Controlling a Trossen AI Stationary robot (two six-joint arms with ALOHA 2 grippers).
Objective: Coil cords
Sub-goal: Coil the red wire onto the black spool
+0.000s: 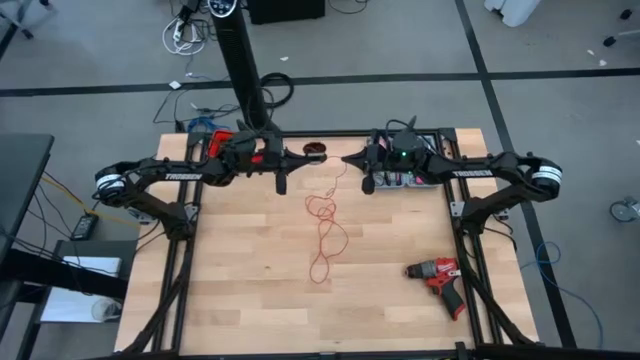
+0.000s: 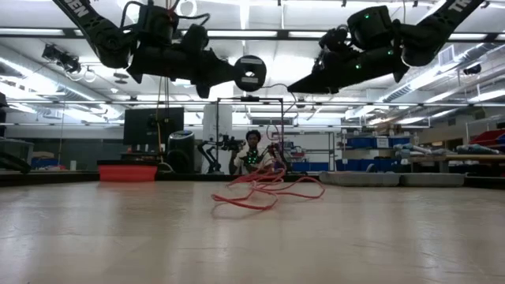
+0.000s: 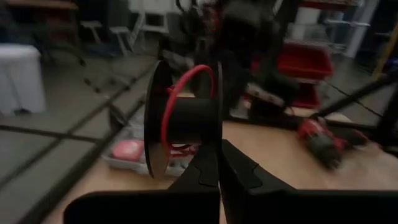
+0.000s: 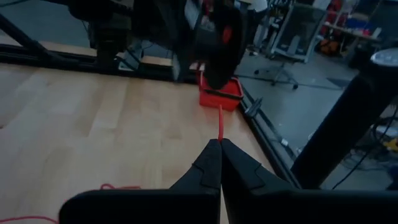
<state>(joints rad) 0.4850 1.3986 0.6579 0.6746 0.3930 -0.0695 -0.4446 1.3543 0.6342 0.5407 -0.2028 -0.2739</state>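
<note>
We see both arms raised over the table's far edge. The left gripper [image 3: 219, 163] is clamped on a black spool [image 3: 184, 118] with red cord on it. The right gripper [image 4: 220, 163] pinches the cord [image 1: 325, 228], which hangs down into loose loops at the table [image 1: 240, 290] centre. A red drill [image 1: 440, 276] lies near right.

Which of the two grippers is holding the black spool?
The left gripper: it is shut on the black spool, raised above the table. The right gripper pinches only the red cord.
</note>
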